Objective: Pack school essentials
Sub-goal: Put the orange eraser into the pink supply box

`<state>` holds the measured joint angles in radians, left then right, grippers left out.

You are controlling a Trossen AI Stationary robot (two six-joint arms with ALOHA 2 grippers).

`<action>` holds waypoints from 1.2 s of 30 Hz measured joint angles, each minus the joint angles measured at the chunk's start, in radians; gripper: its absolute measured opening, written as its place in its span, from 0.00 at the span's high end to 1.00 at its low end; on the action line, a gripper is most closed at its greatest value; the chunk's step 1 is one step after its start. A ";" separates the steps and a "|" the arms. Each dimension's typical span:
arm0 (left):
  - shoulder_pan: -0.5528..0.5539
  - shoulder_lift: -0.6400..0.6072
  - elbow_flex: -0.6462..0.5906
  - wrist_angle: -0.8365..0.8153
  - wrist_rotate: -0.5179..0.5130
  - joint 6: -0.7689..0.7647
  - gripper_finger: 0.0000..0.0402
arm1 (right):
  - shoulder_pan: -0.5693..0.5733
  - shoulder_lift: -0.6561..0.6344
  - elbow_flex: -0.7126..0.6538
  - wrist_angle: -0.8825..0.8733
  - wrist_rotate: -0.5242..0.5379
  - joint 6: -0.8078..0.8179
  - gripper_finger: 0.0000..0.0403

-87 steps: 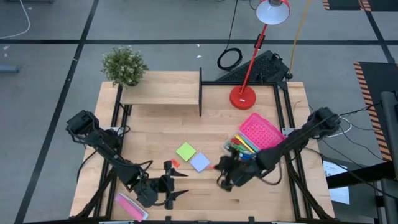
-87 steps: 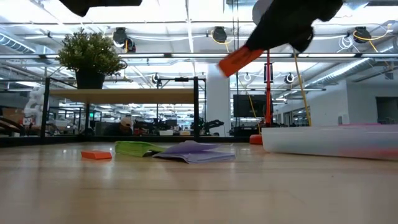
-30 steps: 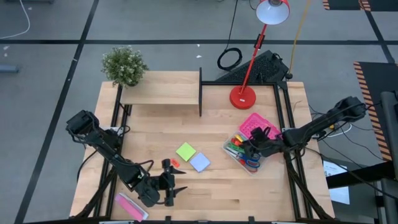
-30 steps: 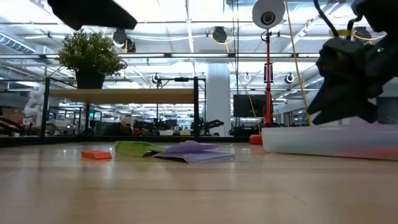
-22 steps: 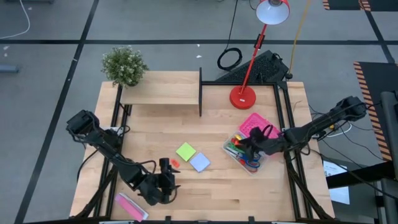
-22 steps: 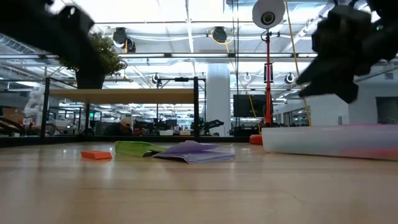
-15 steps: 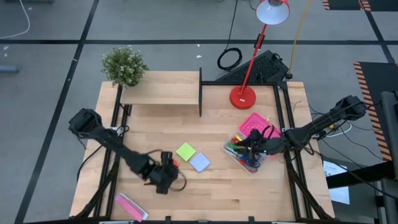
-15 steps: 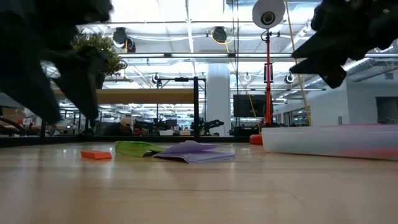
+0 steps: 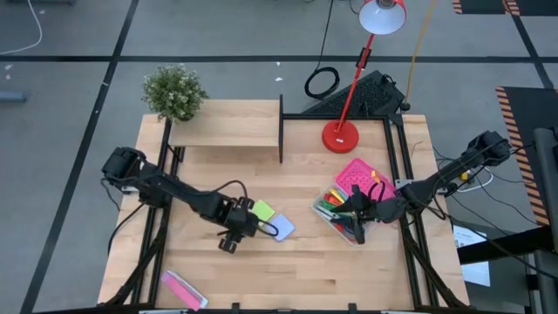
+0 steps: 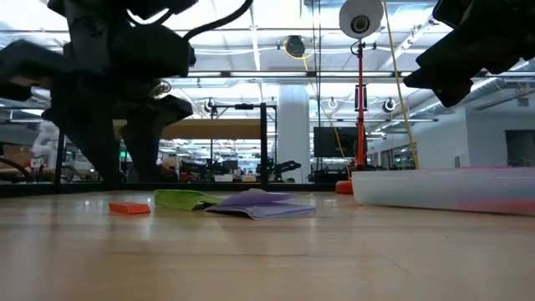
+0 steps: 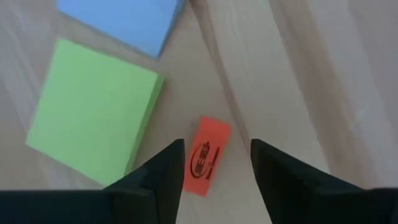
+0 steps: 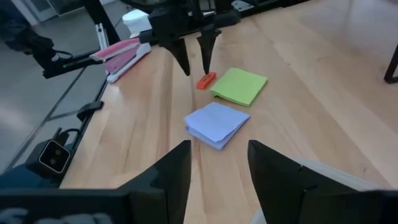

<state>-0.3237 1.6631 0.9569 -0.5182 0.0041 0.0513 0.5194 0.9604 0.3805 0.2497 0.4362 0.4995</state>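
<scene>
Left gripper (image 11: 214, 158) poised over the small orange block (image 11: 206, 157), fingers spread either side, not touching. Flat on the bench (image 9: 296, 270) beside the green pad (image 11: 93, 112). Looks light, stiff; best pinched across its narrow sides. Right gripper (image 12: 217, 163) parted, empty.

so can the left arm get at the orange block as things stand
Probably yes. The left gripper is open and sits right over the orange block, which lies flat on bare wood between its fingers. The green pad lies close beside it but apart, so nothing blocks the way down.
</scene>
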 joint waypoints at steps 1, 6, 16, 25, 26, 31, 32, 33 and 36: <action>-0.001 0.006 0.000 -0.009 -0.002 -0.006 0.54 | 0.000 0.000 0.000 0.000 0.000 0.000 0.62; -0.029 0.008 -0.035 -0.008 -0.053 -0.026 0.50 | 0.000 0.000 0.000 0.000 0.000 0.012 0.62; -0.046 0.006 -0.096 0.049 -0.145 -0.007 0.46 | 0.001 0.000 0.000 0.015 0.005 0.034 0.62; -0.032 0.006 -0.096 0.050 -0.105 -0.001 0.61 | 0.001 0.000 0.000 0.015 0.006 0.037 0.62; -0.032 0.006 -0.096 0.051 -0.105 -0.002 0.64 | 0.001 0.000 0.000 0.015 0.007 0.037 0.62; -0.032 0.009 -0.097 0.079 -0.121 -0.003 0.77 | 0.001 0.000 0.000 0.015 0.007 0.037 0.62; -0.032 0.009 -0.098 0.093 -0.128 -0.003 0.80 | 0.001 0.000 0.000 0.015 0.006 0.037 0.62; -0.031 0.009 -0.098 0.108 -0.129 -0.003 0.82 | 0.001 0.000 0.000 0.015 0.007 0.036 0.62; -0.031 0.009 -0.098 0.135 -0.135 -0.010 0.91 | 0.001 0.000 0.000 0.012 0.007 0.036 0.62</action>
<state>-0.3546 1.6722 0.8593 -0.3832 -0.1310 0.0417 0.5201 0.9607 0.3801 0.2619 0.4430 0.5354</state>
